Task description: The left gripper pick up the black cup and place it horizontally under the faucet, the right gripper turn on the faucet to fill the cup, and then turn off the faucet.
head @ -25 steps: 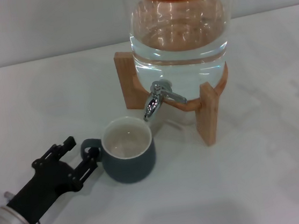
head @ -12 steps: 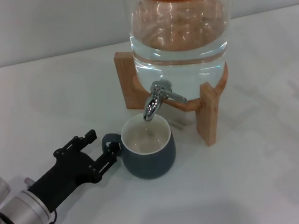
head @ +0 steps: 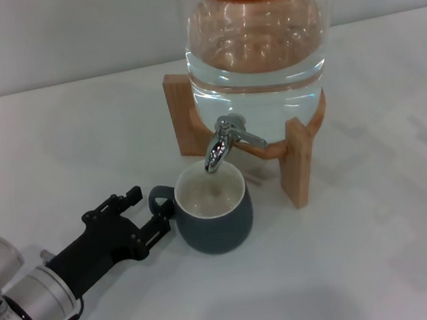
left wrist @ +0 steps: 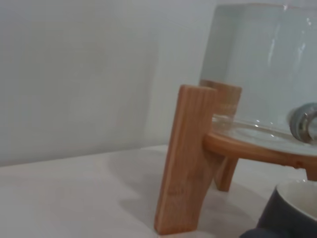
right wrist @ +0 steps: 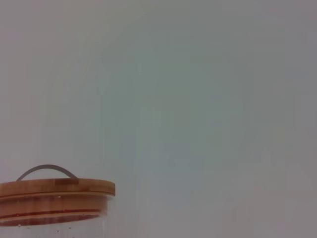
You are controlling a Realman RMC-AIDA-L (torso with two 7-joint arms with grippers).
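Observation:
The black cup stands upright on the white table, its cream inside right under the spout of the faucet. The faucet is a chrome spigot on the large clear glass jar, and its lever points right. My left gripper reaches in from the lower left and is part open at the cup's loop handle. In the left wrist view the cup's rim shows in a corner and the faucet above it. My right gripper is out of view.
The jar holds water and rests on a wooden stand whose legs flank the cup; one leg stands near the middle of the left wrist view. The jar's wooden lid shows in the right wrist view. A wall runs behind the table.
My left gripper has carried the cup right and back, from left of the spout to directly under it. In the last half second it only crept a little further.

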